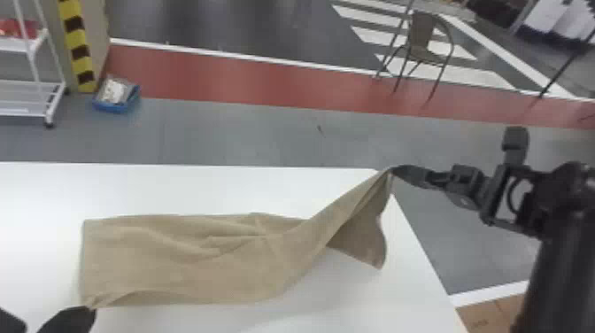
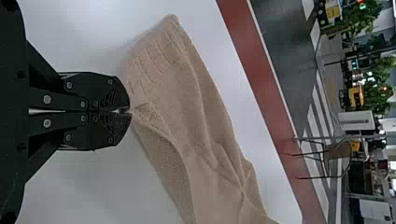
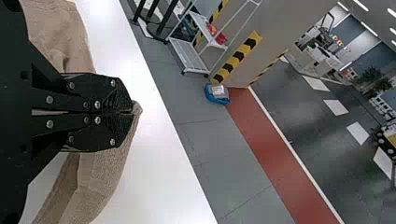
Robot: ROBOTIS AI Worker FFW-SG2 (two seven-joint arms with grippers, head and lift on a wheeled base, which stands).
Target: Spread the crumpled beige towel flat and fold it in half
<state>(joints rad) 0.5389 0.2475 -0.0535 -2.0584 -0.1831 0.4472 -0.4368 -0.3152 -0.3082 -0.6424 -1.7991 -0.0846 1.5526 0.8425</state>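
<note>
Towel [image 1: 177, 261] partly spread, fold likely ahead; left end effector [image 2: 130, 112] pinches its 7 o'clock corner, right end effector [image 3: 132, 112] its raised 2 o'clock corner.

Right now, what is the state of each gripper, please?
Left gripper: fingers closed, holding the beige towel by its near left corner.
Right gripper: fingers closed, holding the towel's raised right end.

Your head view looking forward and down over the table [image 1: 177, 190], your wrist views closer, turned sideways, towel [image 1: 177, 261] and red floor strip [image 1: 221, 79] in all three
</note>
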